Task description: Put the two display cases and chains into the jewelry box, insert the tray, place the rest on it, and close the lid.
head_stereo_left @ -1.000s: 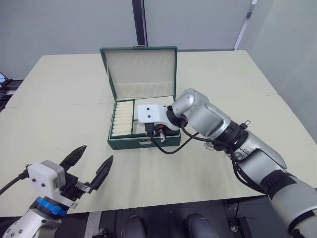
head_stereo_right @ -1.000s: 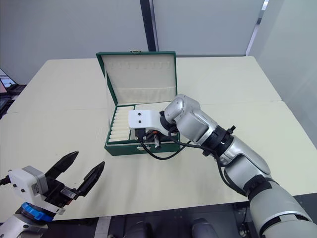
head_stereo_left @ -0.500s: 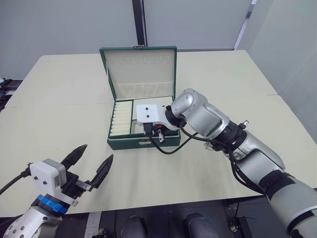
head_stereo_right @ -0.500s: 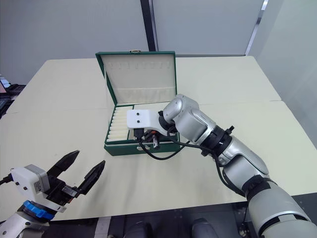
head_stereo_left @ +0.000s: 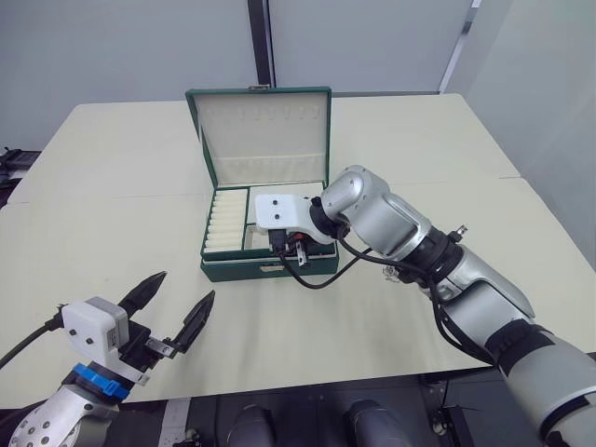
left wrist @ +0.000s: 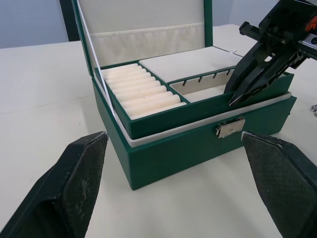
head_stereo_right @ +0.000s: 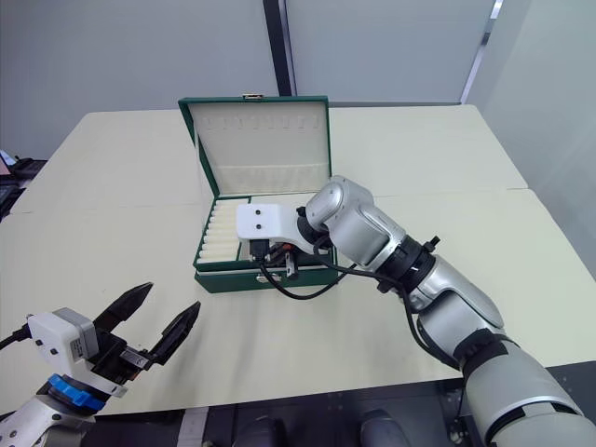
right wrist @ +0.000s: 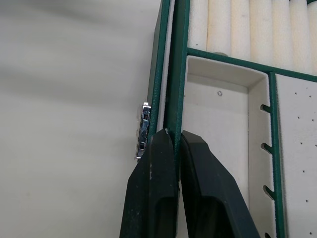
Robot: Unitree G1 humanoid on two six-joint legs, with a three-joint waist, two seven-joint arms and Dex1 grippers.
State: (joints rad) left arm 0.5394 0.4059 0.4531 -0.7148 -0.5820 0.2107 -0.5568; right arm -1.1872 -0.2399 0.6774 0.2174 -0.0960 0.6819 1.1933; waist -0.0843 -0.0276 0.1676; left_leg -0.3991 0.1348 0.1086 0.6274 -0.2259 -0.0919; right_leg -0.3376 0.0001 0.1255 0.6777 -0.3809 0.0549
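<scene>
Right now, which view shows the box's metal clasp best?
The left wrist view: the clasp faces the camera on the jewelry box front. The right wrist view shows it edge-on beside the right gripper; in the eye views it is tiny.

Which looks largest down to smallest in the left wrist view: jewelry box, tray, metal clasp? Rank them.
1. Jewelry box.
2. Tray, seated inside the box with its rim standing above the box's edge.
3. Metal clasp, by far the smallest.

Bare lab or office room, wide cream table [head_stereo_left: 112,223], plain grey partition walls [head_stereo_left: 130,47]
</scene>
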